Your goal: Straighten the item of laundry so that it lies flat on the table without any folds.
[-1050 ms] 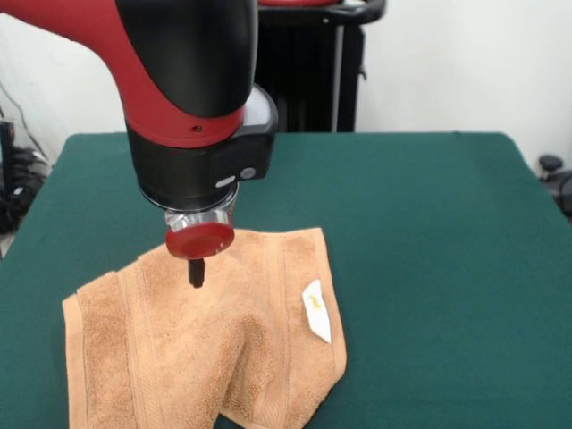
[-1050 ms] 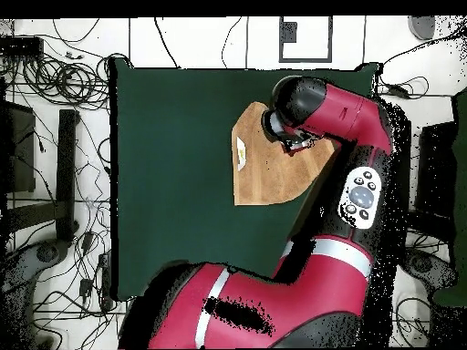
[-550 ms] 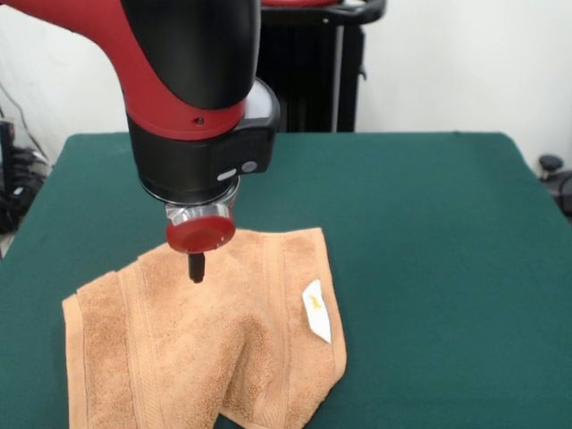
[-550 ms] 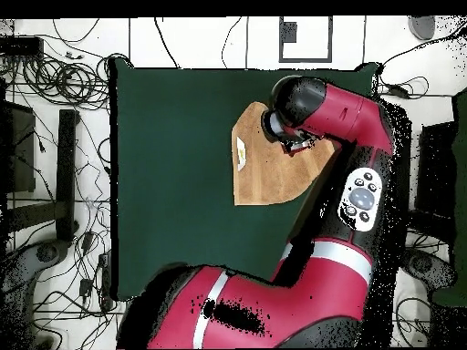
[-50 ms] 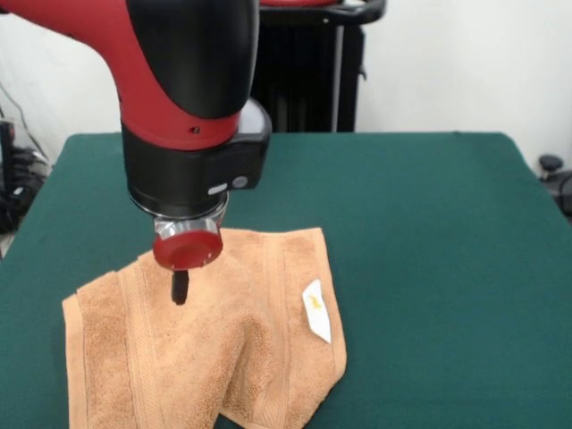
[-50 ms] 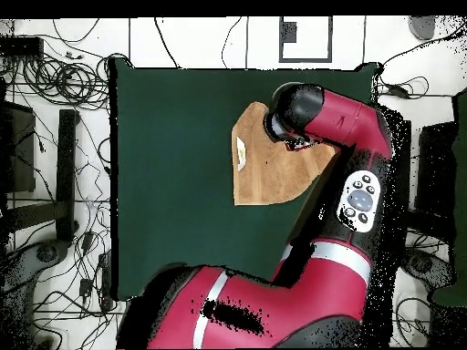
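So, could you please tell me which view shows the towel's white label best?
The front view: the label lies in plain sight near the towel's right edge, clear of the arm. The overhead view shows it only as a thin pale sliver at the towel's left edge.

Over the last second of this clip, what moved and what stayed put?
The gripper shifted toward the front view's left and sank closer to the towel. Nothing was grasped or released. The towel kept its folds and its place on the table.
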Controlling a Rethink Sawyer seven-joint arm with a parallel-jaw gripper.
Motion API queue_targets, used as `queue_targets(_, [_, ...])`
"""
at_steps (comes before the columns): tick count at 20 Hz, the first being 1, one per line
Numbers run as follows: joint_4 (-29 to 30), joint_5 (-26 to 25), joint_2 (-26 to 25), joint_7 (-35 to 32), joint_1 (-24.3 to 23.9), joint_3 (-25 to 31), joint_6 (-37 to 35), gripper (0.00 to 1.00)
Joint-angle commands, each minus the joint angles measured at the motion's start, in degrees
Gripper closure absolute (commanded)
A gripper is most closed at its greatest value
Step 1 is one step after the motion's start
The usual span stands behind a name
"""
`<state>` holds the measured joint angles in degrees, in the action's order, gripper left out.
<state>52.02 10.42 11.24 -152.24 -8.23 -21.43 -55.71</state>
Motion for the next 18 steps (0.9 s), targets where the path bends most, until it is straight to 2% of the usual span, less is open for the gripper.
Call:
queue_targets(1, [8.89, -2.15, -3.65, -0.21, 1.06, 6.43, 4.28, 0.0])
queue_targets(9, [12.82, -1.53, -2.98, -0.62, 1.03, 7.53, 6.87, 0.0])
queue_targets(14, [18.34, -0.82, 0.8, -4.16, 3.74, 5.63, 5.57, 0.0])
queue_targets(18, [19.53, -1.04, 1.92, -4.64, 4.71, 4.55, 4.73, 0.0])
